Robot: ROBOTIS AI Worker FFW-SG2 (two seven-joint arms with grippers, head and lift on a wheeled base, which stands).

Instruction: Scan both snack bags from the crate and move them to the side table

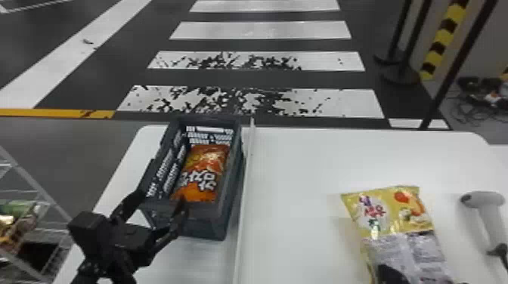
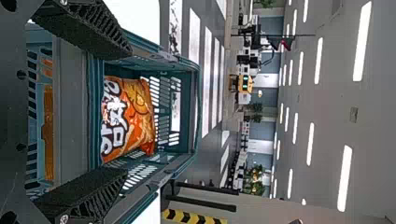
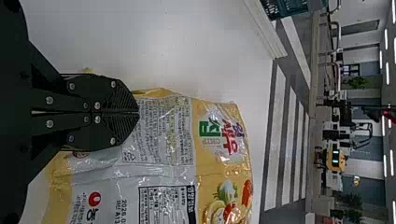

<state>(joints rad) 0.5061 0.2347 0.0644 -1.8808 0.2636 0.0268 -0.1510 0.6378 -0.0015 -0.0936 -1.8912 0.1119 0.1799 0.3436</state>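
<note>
Holding nothing, the left end effector (image 1: 164, 188) is spread wide at the near end of the crate (image 1: 233, 211). Fingers well apart, tips by the near rim. The orange snack bag (image 1: 206, 172) is inside that crate, ahead of those fingers, lying with its printed face up and its lower end close to the near wall. Can't tell if either finger touches the crate.

Right end effector (image 1: 390, 275): fingers closed together, can't tell if anything is pinched between them. It's over the silver-backed part of the yellow snack bag (image 1: 400, 215), near one long edge. Contact with the bag: can't tell.

Yellow bag lies on the desk (image 1: 298, 170), right of the crate and well apart from it, text panels facing up, yellow end away from the robot. Scanner (image 1: 482, 200) is on the desk too, to the right of the yellow bag, apart from it, head end pointing away from the robot, cable end near.

Crate sits on the left part of the desk. A raised white strip (image 1: 246, 177) runs front to back just beside its right side, between crate and yellow bag. Wire rack (image 1: 32, 185) with packaged goods at far left, lower than the desk. Striped floor (image 1: 260, 30) beyond.
</note>
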